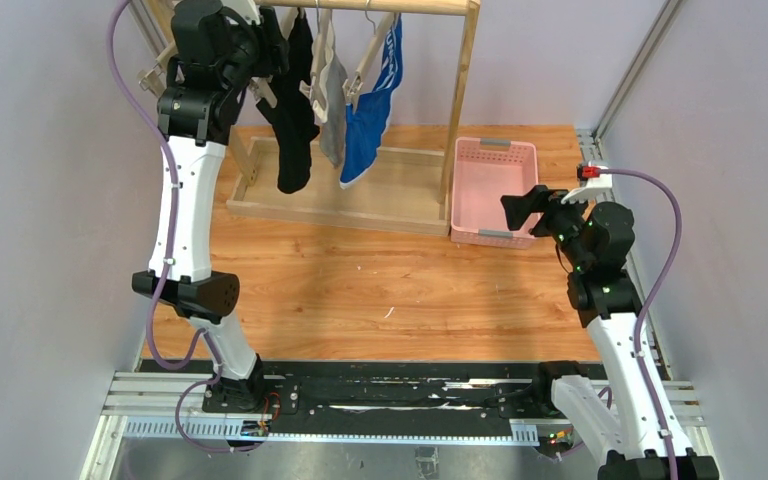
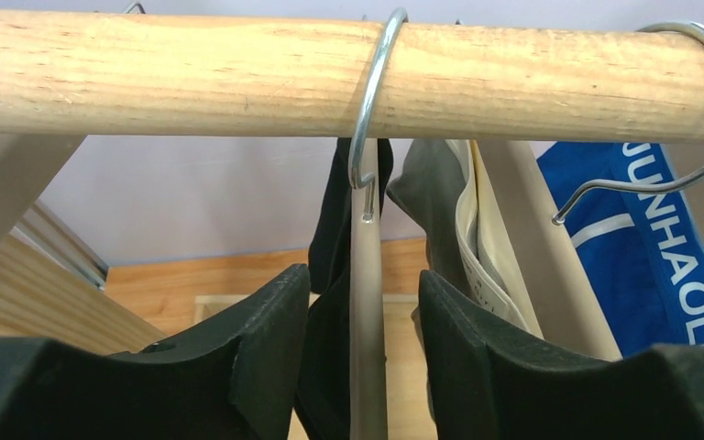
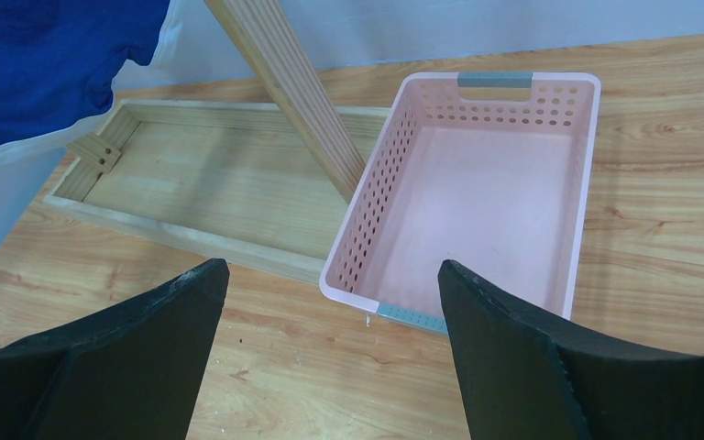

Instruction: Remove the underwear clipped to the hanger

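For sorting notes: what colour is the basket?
Pink; the basket shows best in the right wrist view.

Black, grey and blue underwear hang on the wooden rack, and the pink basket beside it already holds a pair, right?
No: the pink basket is empty, as the right wrist view shows. Black underwear, grey underwear and blue underwear do hang on the wooden rack.

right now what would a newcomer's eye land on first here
The bright blue briefs stand out, hanging from the wooden rail at the back beside grey briefs and black briefs. The left end effector is up there, open astride the black pair's hanger. An empty pink basket sits to the right.
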Robot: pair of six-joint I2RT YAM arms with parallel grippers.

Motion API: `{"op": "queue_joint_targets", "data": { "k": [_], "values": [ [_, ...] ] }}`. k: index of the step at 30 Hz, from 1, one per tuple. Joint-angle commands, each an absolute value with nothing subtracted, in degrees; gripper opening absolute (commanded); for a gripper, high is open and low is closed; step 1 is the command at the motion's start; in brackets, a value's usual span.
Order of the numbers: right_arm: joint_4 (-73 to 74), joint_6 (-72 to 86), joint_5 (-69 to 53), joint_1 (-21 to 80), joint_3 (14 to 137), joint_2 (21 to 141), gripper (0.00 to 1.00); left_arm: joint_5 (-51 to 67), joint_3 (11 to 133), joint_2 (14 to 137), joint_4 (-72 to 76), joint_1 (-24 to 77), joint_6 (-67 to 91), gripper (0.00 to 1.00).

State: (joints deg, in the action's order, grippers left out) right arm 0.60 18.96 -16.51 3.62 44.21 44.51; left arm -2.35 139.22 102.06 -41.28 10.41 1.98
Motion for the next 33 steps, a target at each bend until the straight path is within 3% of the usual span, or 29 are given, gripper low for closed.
{"op": "queue_joint_targets", "data": {
  "k": [1, 12, 25, 30, 33],
  "values": [
    [-1.75, 20.05, -17.75, 4.39, 43.13, 43.86, 0.87, -1.66, 140.81, 101.59, -39.92, 9.93, 1.98, 0.54],
    [-2.47, 20.15, -17.62, 4.39, 42.50, 43.20, 0.87, -1.99, 138.79, 100.72, -39.84, 9.84, 1.14, 0.25],
    [-2.77, 20.11, -17.75, 4.37, 41.96, 42.63, 0.87, -1.89, 135.67, 99.52, -40.28, 9.83, 0.71, 0.34],
    [-2.83, 20.17, -17.56, 4.39, 41.53, 42.63, 0.87, -2.17, 134.90, 98.99, -39.75, 9.84, 0.55, 0.28],
    [-3.05, 20.34, -17.61, 4.39, 41.24, 42.69, 0.87, -2.63, 133.91, 98.44, -38.99, 9.84, 0.51, 0.15]
  ]
}}
